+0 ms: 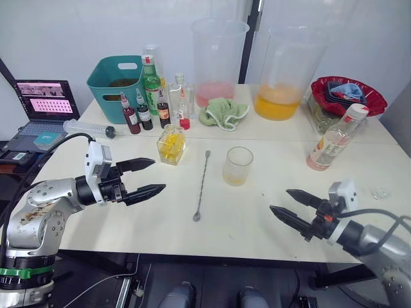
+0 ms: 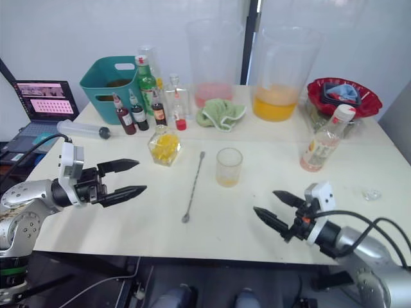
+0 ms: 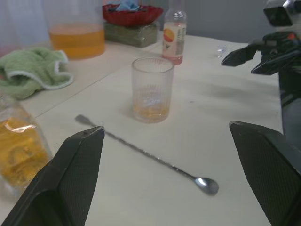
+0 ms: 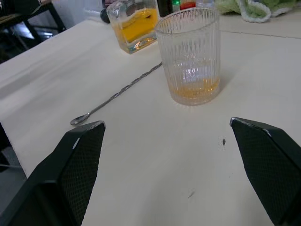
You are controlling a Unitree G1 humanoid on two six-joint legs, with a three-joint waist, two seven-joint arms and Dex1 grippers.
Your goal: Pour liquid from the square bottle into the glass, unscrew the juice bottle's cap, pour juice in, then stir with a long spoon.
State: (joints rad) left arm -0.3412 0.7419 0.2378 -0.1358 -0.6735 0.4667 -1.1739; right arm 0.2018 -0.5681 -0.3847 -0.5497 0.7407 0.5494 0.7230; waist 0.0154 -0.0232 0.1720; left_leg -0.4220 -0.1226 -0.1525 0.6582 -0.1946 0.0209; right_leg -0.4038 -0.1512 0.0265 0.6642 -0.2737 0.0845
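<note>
**Both end effectors apart above the worktop, glass and spoon between them**

The left end effector (image 1: 149,176) hovers over the cream worktop (image 1: 257,224) with its two black fingers spread apart, gripping nothing. The right end effector (image 1: 292,206) hangs low over the near edge, fingers likewise apart and empty.

Just ahead of the left end effector stands the one small squat clear square bottle (image 1: 171,144) with yellow liquid. Between the two end effectors, nearer the left one, lies the single thin silvery long spoon (image 1: 201,186), flat on the worktop, its tiny bowl at the near end. Ahead of the right end effector and towards the left one stands the one short clear ribbed glass (image 1: 237,166), upright, with a little amber liquid at the bottom; nothing stands between it and either end effector. Further ahead of the right end effector the tall slim clear plastic juice bottle (image 1: 335,137) stands with pale pink liquid low down, its whitish cap (image 1: 356,113) on; its label is too small to read.

Beyond the square bottle are three small dark-red sauce bottles (image 1: 130,115), a green glass bottle (image 1: 151,78), a teal plastic tub (image 1: 119,78) and a clear syringe (image 1: 90,129). Further back are a green cloth (image 1: 222,113), two huge clear plastic beakers, one with pink liquid (image 1: 218,61) and one with orange (image 1: 286,74), and a red bowl (image 1: 349,96). An open laptop (image 1: 40,109) sits beyond the left end effector's outer side.
</note>
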